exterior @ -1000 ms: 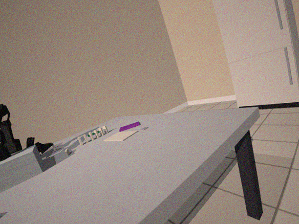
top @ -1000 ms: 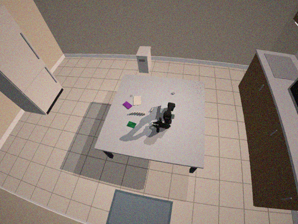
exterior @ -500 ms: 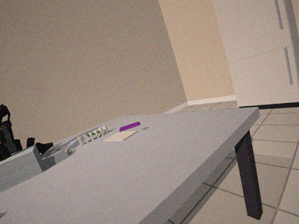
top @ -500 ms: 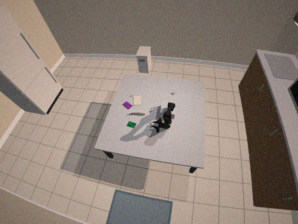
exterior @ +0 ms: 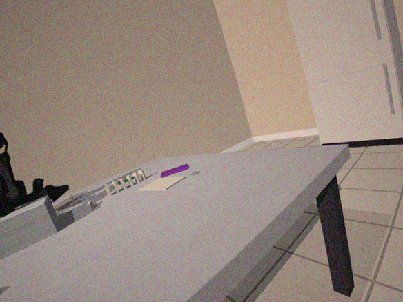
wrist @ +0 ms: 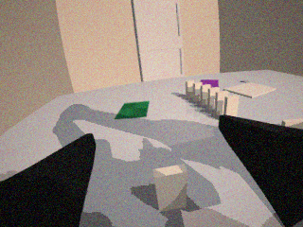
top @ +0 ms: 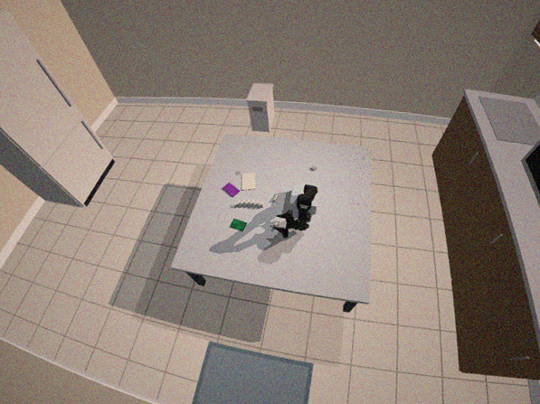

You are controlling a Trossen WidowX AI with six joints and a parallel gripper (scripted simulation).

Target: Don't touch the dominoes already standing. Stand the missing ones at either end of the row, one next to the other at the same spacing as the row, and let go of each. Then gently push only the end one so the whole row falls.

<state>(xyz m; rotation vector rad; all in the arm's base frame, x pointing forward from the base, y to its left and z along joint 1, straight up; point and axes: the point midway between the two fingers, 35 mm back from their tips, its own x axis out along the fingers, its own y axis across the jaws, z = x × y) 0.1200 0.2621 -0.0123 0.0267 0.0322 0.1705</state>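
Note:
Several cream dominoes [top: 249, 204] [exterior: 125, 182] [wrist: 205, 96] stand upright in an evenly spaced row. A loose cream domino [wrist: 170, 191] [exterior: 73, 199] appears upright on the table, apart from the row, ahead of and between my spread fingers in the wrist view. Another cream piece [top: 275, 198] [exterior: 90, 204] [wrist: 293, 123] is near the grey block, partly hidden by a finger in the wrist view; its pose is unclear. My gripper [top: 281, 224] [wrist: 159, 130] is wide open and empty, low over the table, with the row beyond it.
A green flat piece [top: 238, 225] [wrist: 133, 110] and a purple one [top: 231, 189] [exterior: 174, 170] [wrist: 209, 83] lie on either side of the row. A cream square [top: 247, 181] [exterior: 164, 183] [wrist: 250, 90] lies near the purple one. A long grey block [exterior: 21, 226] is beside the arm.

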